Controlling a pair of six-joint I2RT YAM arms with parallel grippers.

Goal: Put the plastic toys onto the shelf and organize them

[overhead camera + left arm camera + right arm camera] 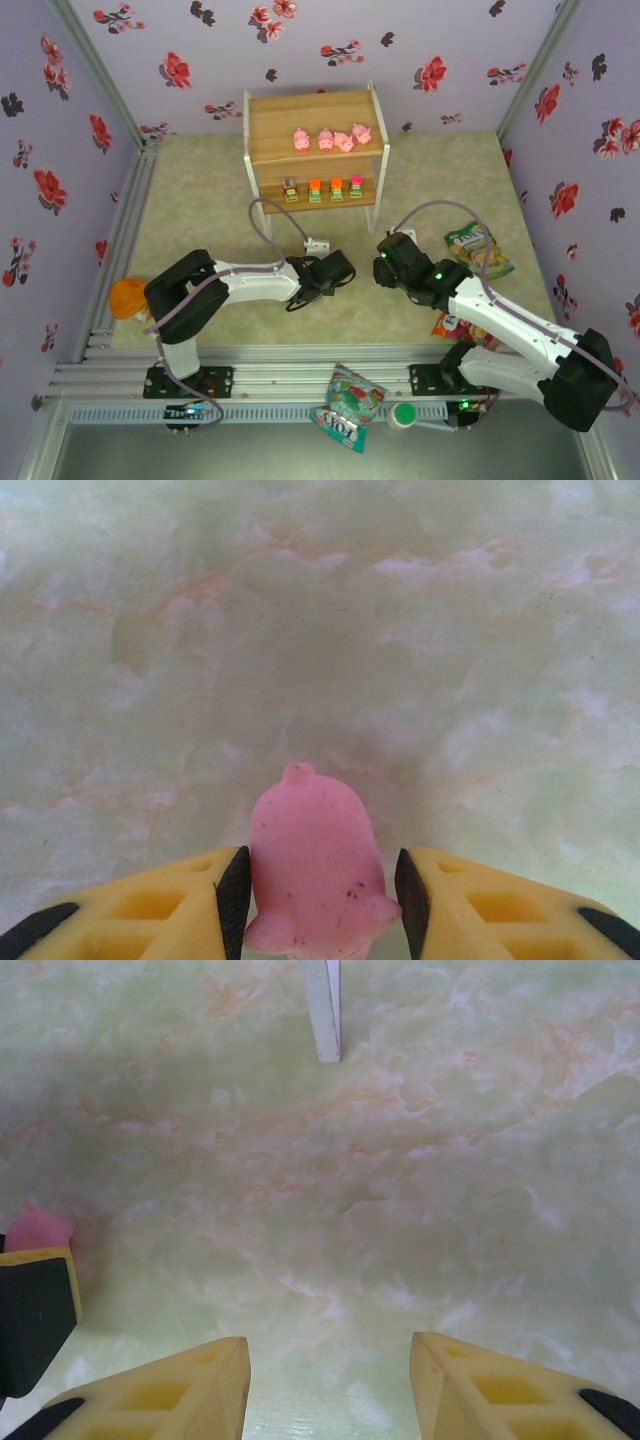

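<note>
While my left gripper (322, 865) hangs low over the desk (320, 630), its jaws stand close around one pink pig (315, 880), with a black pad against each flank. Whether the pig's feet rest on the desk or are clear of it, I cannot tell.

My right gripper (330, 1350) sits just beside the left one. Its jaws are partly apart with nothing between them, and bare marbled desk lies under the gap. In its wrist view, one finger of the left gripper and a bit of the pink pig sit at the left edge. A white shelf leg (322, 1010) stands ahead of it.

A snack bag (478, 248) lies on the desk to the right of my right arm.

The shelf (300, 112) stands at the far middle of the desk.
- Upper board: four pink pigs (330, 139) in a row, toward the right end.
- Lower board: four blocky toys (325, 189) in a row on green bases. Their tops run grey, orange, orange, pink from left to right.
</note>
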